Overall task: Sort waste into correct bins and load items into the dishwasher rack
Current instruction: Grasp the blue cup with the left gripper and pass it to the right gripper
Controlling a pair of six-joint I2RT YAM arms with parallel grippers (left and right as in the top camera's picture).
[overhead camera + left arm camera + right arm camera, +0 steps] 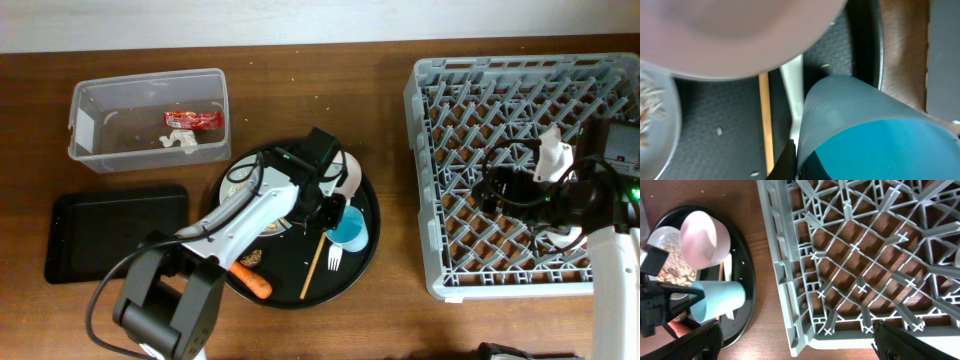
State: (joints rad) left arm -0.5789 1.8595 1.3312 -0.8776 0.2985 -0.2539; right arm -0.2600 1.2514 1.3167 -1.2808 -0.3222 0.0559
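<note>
My left gripper (335, 212) is shut on the rim of the light blue cup (352, 228), one finger inside and one outside (799, 155). The cup (865, 130) is tilted on the round black platter (300, 292). Beside it are the pink cup (347, 172), the white bowl (243, 180) with food scraps, the white fork (334, 256), the carrot (252, 281) and a brown lump (250, 258). My right gripper (797, 341) is open and empty above the grey dishwasher rack (430, 270). A white cup (553, 152) sits in the rack.
The clear tub (80, 150) at the back left holds the red wrapper (195, 119) and the white tissue (185, 140). The shallow black tray (115, 230) lies in front of it. A wooden chopstick (312, 265) lies on the platter by the fork.
</note>
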